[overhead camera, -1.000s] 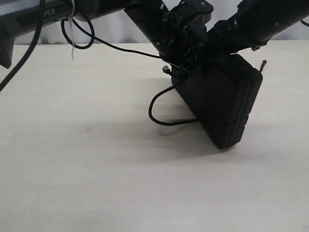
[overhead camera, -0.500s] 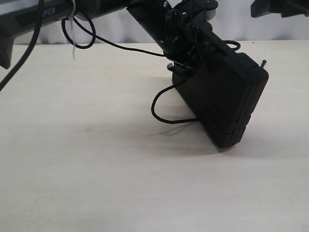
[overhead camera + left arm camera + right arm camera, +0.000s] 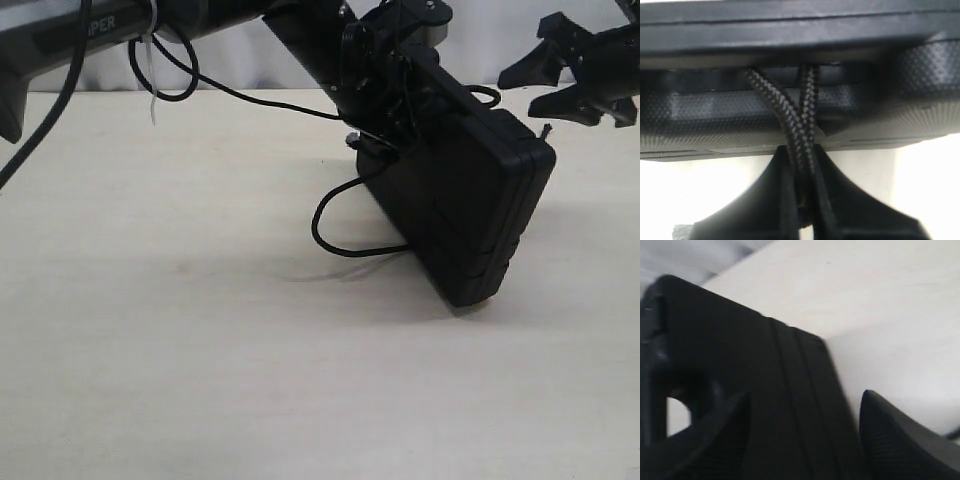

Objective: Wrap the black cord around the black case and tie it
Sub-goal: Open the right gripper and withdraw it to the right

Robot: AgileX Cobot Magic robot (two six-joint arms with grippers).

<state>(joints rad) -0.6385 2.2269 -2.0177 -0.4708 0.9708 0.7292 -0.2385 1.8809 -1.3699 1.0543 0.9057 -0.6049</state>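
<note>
Exterior view: the black case (image 3: pixel 470 210) stands tilted on one lower corner on the pale table (image 3: pixel 150 340), leaning toward the left arm. The black cord (image 3: pixel 322 225) hangs off the case's left side and loops on the table. A short cord end pokes up at the upper right corner. The left gripper (image 3: pixel 378 128) is against the case's upper left edge, and its jaws are lost in the dark shapes here. The right gripper (image 3: pixel 572 78) hangs in the air above and to the right of the case, apart from it, fingers spread wide and empty. Left wrist view: two cord strands (image 3: pixel 801 132) cross over the case's edge and run down between the left gripper's fingers (image 3: pixel 785 200), which are pressed together and pinching both strands. Right wrist view: the right gripper's two fingers (image 3: pixel 892 440) stand wide apart with nothing between them, and the case's corner (image 3: pixel 740 350) lies beyond them. The step in hand looks like holding the wrap tight while the free arm comes for the loose end. It would likely go best if the left keeps even tension on both strands so the tilted case does not tip, and the right closes only once the cord end sits between its fingers.
</note>
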